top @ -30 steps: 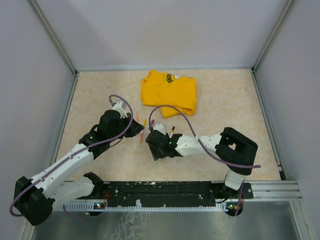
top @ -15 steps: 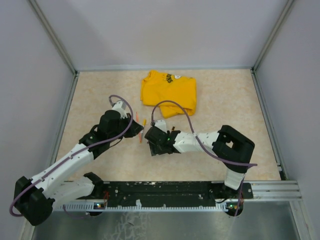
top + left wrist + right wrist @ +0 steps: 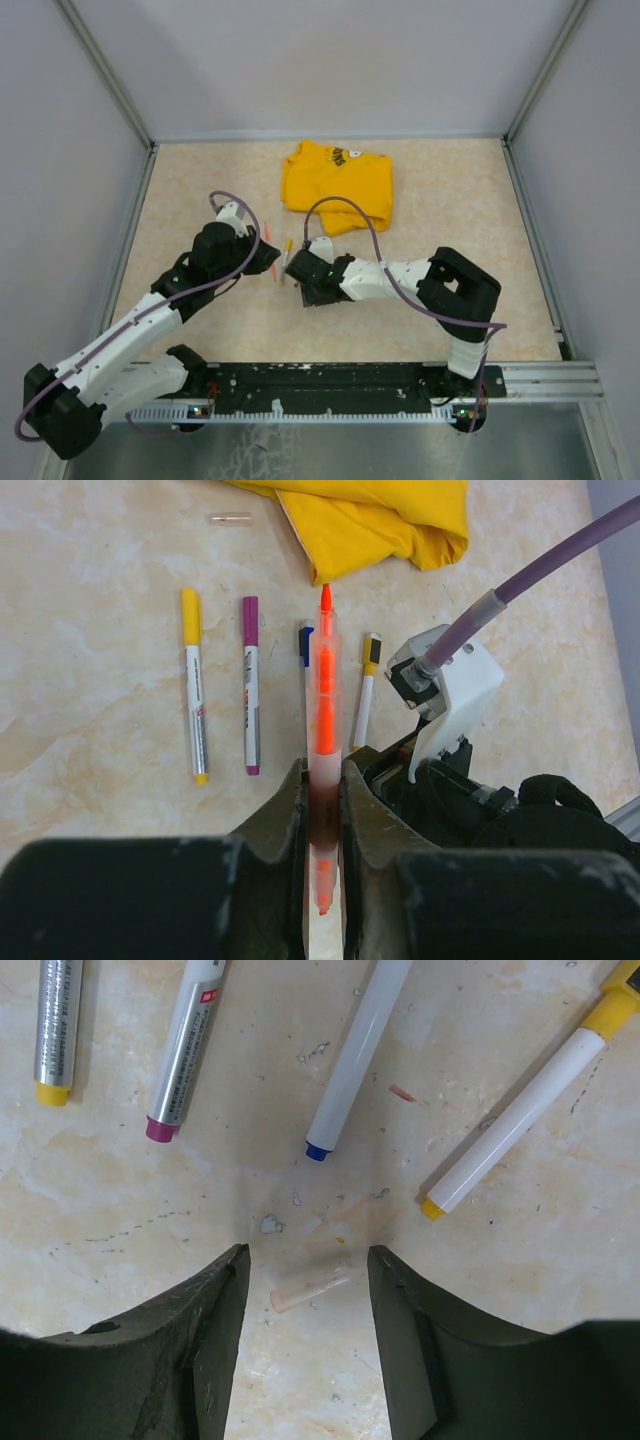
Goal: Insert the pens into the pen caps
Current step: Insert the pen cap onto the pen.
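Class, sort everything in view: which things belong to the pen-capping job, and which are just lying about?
Job: orange pen held by left tool; yellow pen; purple pen; blue pen; yellow-black pen; clear cap at right tool.
Lying about: yellow T-shirt.

1. A folded yellow T-shirt [image 3: 338,183] lies at the far middle of the beige marbled worktop [image 3: 460,210].
2. The left arm reaches in from the near left corner. Its left hand [image 3: 268,255] grips a thin orange pen [image 3: 268,233], whose ends show on both sides of the fingers.
3. The right arm bends in from the near right. Its right hand [image 3: 298,280] points down at the worktop, just right of the left hand.
4. A yellow-tipped pen [image 3: 289,243] lies between the hands and the shirt.
5. A purple cable [image 3: 345,205] arches over the right arm.
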Controlling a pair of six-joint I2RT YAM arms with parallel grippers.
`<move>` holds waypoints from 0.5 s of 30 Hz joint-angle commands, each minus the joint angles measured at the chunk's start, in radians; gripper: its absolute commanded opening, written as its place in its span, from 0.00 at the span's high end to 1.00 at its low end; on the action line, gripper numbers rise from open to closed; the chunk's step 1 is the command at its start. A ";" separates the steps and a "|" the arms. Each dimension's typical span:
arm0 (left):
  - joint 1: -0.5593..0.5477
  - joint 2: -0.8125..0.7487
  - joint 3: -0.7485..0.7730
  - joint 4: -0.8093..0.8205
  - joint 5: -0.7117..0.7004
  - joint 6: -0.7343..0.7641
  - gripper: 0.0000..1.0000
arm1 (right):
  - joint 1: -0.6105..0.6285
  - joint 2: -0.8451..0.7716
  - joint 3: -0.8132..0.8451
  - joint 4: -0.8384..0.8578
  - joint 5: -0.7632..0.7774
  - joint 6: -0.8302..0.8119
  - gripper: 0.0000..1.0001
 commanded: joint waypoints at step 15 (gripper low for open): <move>0.007 0.011 0.026 0.015 0.012 0.023 1.00 | 0.017 0.007 -0.043 -0.141 0.017 0.062 0.49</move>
